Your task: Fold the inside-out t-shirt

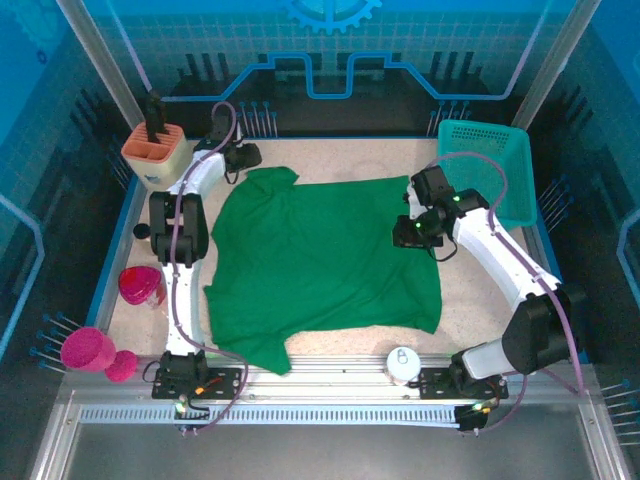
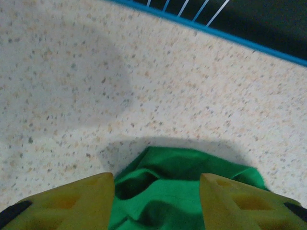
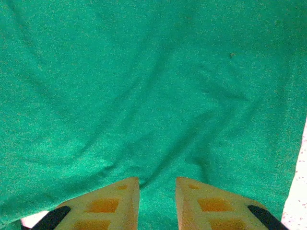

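Observation:
The inside-out t-shirt (image 1: 320, 260) is plain green and lies spread across the middle of the table, with one sleeve pointing to the far left corner. My left gripper (image 1: 243, 157) is at that far sleeve. In the left wrist view its yellow fingers stand well apart, and a bunched fold of the shirt (image 2: 182, 191) lies between them, so the left gripper (image 2: 156, 179) is open. My right gripper (image 1: 408, 233) hovers over the shirt's right side. Its fingers are close together, but there is a narrow gap between them, so the right gripper (image 3: 157, 181) is part open and holds no fabric.
A teal mesh basket (image 1: 485, 165) stands at the far right. A cream holder with an orange top (image 1: 158, 150) is at the far left. A pink cup (image 1: 140, 285) and a pink dumbbell-like thing (image 1: 88, 350) lie by the left edge. A white round object (image 1: 402, 362) sits near the front rail.

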{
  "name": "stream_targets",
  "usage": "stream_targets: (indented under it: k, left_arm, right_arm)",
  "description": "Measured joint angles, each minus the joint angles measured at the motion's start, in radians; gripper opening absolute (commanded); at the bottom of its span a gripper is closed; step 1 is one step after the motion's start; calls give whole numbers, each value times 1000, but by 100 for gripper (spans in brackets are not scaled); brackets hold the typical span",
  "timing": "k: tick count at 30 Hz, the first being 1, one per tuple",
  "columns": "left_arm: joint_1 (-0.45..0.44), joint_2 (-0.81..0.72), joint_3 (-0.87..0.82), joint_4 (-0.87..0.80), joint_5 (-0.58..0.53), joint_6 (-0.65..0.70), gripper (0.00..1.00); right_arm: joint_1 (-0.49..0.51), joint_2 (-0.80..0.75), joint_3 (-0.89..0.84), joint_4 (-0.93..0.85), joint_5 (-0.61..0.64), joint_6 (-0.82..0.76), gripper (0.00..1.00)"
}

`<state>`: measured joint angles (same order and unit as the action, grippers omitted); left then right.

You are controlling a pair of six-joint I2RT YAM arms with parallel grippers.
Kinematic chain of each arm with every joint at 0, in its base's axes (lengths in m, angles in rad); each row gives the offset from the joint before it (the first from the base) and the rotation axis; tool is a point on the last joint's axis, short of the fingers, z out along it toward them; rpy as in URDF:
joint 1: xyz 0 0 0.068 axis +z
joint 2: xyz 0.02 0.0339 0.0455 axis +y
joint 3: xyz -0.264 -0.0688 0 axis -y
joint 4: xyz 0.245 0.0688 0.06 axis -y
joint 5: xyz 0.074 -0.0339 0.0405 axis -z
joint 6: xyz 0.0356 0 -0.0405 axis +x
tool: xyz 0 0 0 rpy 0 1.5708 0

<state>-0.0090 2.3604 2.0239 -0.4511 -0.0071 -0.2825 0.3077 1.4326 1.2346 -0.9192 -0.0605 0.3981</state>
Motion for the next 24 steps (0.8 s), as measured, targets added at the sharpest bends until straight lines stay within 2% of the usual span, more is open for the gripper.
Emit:
stream_targets:
  k: [9, 14, 18, 24]
  left_arm:
    - [3, 11, 8, -104, 5, 0, 54]
    - [11, 65, 81, -157, 16, 0, 53]
    - [20, 114, 156, -215, 34, 0, 49]
    - [32, 176, 257, -278, 69, -8, 37]
  right_arm:
    - [0, 0, 3, -6, 0, 0, 28]
    - [0, 0, 3, -6, 0, 0, 28]
    - [0, 0, 3, -7, 0, 0, 28]
    - [0, 0, 3, -7, 4, -3, 28]
